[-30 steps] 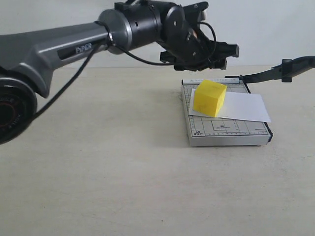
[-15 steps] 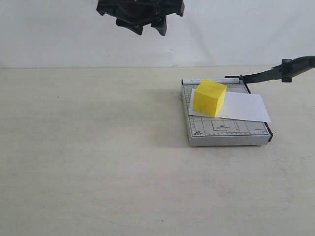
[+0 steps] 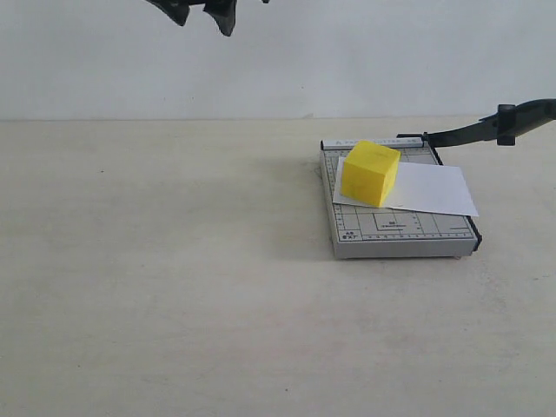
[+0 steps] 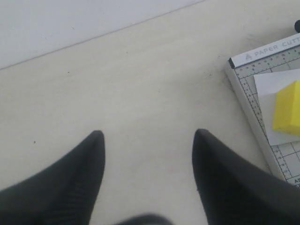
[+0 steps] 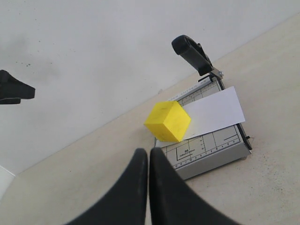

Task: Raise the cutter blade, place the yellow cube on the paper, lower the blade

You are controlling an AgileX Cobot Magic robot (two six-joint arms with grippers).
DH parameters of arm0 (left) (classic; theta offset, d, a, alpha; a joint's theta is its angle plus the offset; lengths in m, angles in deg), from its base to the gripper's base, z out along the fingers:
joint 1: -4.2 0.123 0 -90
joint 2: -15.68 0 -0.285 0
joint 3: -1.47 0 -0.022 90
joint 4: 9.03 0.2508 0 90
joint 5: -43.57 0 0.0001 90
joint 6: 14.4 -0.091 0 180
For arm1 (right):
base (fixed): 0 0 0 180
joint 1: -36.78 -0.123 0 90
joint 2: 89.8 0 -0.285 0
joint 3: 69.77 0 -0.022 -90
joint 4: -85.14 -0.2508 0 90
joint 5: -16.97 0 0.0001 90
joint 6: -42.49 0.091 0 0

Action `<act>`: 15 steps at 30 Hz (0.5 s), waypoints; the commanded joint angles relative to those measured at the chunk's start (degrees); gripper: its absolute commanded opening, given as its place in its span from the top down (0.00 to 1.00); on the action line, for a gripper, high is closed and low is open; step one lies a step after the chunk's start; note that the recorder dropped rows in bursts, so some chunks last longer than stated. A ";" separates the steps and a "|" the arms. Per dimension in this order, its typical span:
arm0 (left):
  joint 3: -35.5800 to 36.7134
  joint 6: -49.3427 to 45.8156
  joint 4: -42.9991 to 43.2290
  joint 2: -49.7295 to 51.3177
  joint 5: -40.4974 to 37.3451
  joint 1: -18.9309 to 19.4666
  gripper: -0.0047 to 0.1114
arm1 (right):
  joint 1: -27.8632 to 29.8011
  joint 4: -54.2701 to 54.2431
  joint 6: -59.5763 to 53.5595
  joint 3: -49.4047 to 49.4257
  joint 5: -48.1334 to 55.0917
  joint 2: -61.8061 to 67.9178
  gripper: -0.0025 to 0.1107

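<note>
The yellow cube (image 3: 370, 174) rests on the left end of the white paper (image 3: 434, 189), which lies on the grey cutter base (image 3: 400, 233). The cutter blade (image 3: 486, 127) stands raised, its black handle off to the right of the base. My left gripper (image 3: 204, 9) hangs high at the top left, far from the cube, only its tips showing. In the left wrist view the left gripper (image 4: 147, 136) is open and empty, with the cube (image 4: 288, 115) at the edge. My right gripper (image 5: 148, 151) is shut and empty, short of the cube (image 5: 168, 121), paper (image 5: 213, 112) and blade handle (image 5: 190, 52).
A pale tabletop (image 3: 174, 261) spreads left of and in front of the cutter, with a white wall (image 3: 365, 52) behind it. A black part of the left arm (image 5: 14, 89) shows against the wall in the right wrist view.
The left arm has pulled away from above the cutter, up and to the left, until only its tips show. Cube, paper and raised blade have not moved.
</note>
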 commanded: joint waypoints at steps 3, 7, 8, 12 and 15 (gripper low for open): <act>0.50 -0.36 2.15 -5.04 -0.22 0.03 0.50 | -0.04 0.35 -0.48 0.02 0.17 -0.34 0.97; 5.03 0.57 3.71 -9.38 0.37 0.03 0.50 | -0.04 0.35 -0.48 0.02 0.17 -0.34 0.97; 6.77 1.06 4.54 -10.87 0.85 0.03 0.50 | -0.04 0.35 -0.48 0.02 0.17 -0.34 0.97; 15.03 3.90 6.97 -17.81 3.94 0.03 0.50 | -0.04 0.35 -0.48 0.02 0.17 -0.34 0.97; 24.29 6.59 7.56 -24.58 8.84 0.03 0.50 | -0.04 0.35 -0.60 0.02 0.17 -0.34 0.97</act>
